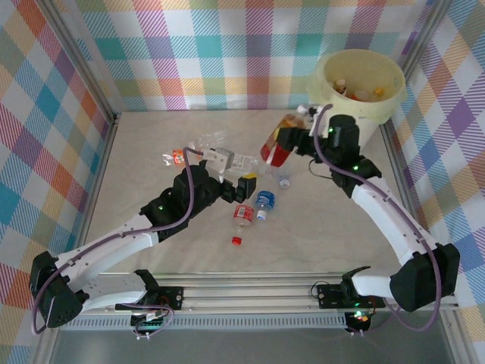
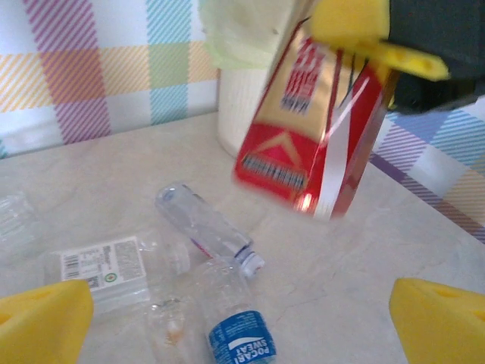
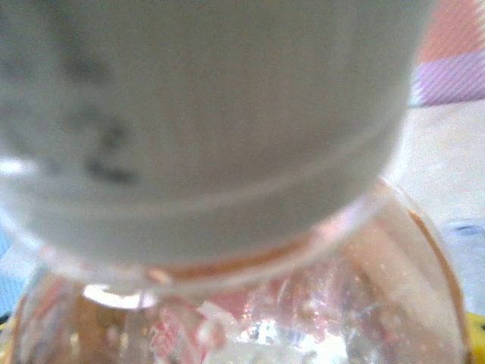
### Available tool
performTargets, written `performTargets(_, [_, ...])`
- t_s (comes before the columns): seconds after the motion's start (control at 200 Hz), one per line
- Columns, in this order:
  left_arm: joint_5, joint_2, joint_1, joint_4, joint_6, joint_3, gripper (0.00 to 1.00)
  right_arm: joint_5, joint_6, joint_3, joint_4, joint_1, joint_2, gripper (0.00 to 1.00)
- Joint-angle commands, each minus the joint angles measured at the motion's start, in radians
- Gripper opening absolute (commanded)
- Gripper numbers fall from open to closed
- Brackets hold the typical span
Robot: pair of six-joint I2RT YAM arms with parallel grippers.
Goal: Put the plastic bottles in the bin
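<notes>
My right gripper (image 1: 288, 139) is shut on a bottle with a red and gold label (image 1: 274, 148), holding it tilted in the air just left of the cream bin (image 1: 379, 114). In the left wrist view the same bottle (image 2: 318, 129) hangs in front of the bin (image 2: 242, 114). My left gripper (image 1: 241, 186) stands open over the table with nothing between its yellow pads (image 2: 42, 322). Below it lie a blue-labelled bottle (image 2: 241, 337) and a clear bottle (image 2: 203, 221). The held bottle's white cap (image 3: 204, 114) is pressed close to the right wrist camera.
A red-labelled bottle (image 1: 242, 214) with a red cap (image 1: 236, 240) and crushed clear bottles (image 1: 220, 157) lie mid-table. An orange-labelled bottle (image 1: 178, 157) lies further left. Several bottles sit inside the bin. Checked walls close in the back and sides.
</notes>
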Motion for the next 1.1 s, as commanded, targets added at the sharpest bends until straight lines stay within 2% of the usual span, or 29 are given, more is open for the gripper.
performTargets(0.0, [-0.079, -0.031, -0.003, 0.009, -0.027, -0.022, 1.00, 0.064, -0.043, 0.080, -0.004, -0.080, 0.023, 0.55])
performTargets(0.15, [-0.110, -0.044, 0.000, -0.016, -0.037, -0.038, 1.00, 0.141, -0.138, 0.221, -0.023, -0.180, 0.108, 0.54])
performTargets(0.26, [-0.124, -0.053, 0.003, -0.031, -0.046, -0.047, 1.00, 0.155, -0.188, 0.328, -0.019, -0.227, 0.174, 0.54])
performTargets(0.365, [-0.136, -0.065, 0.003, -0.035, -0.055, -0.058, 1.00, 0.221, -0.232, 0.447, -0.002, -0.266, 0.251, 0.53])
performTargets(0.485, [-0.150, -0.086, 0.005, -0.049, -0.064, -0.072, 1.00, 0.296, -0.227, 0.587, 0.016, -0.313, 0.356, 0.53])
performTargets(0.61, [-0.162, -0.111, 0.006, -0.051, -0.077, -0.096, 1.00, 0.315, -0.196, 0.684, 0.046, -0.353, 0.457, 0.54])
performTargets(0.73, [-0.170, -0.128, 0.009, -0.052, -0.090, -0.112, 1.00, 0.367, -0.197, 0.782, 0.029, -0.366, 0.556, 0.55])
performTargets(0.945, [-0.176, -0.124, 0.016, -0.060, -0.097, -0.115, 1.00, 0.603, -0.292, 1.012, -0.104, -0.366, 0.731, 0.55])
performTargets(1.095, [-0.174, -0.097, 0.022, -0.048, -0.113, -0.112, 1.00, 0.679, -0.337, 1.047, -0.116, -0.366, 0.785, 0.58])
